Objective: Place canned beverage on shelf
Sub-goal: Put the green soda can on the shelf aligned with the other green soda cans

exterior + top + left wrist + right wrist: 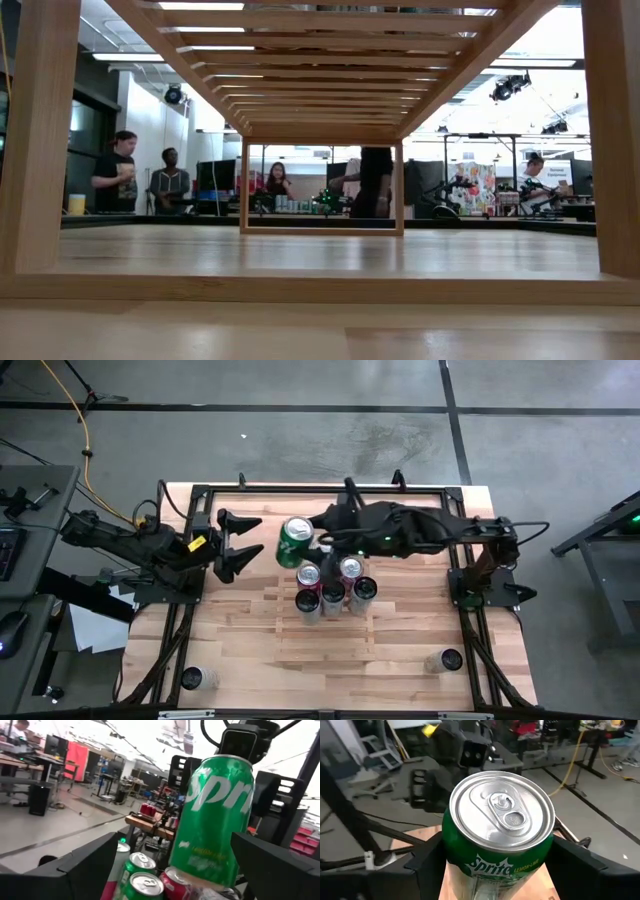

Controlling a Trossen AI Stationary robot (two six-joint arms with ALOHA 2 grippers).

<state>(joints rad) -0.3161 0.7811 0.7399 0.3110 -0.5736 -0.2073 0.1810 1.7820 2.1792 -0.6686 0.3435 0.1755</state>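
1. My right claw [308, 546] grips the green can [296, 542] above the worktop [250, 630], near the middle of its far edge.
2. The can's long axis is tilted; the cluster of cans [334, 586] on the shelf [320, 60] lies just toward the near edge.
3. My left claw [243, 546] waits open beside the can, toward the left edge.

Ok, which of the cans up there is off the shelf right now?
The green Sprite can, held tilted in the right hand above the cluster. The other cans stand upright on the slatted wooden shelf. The left hand waits open beside it.
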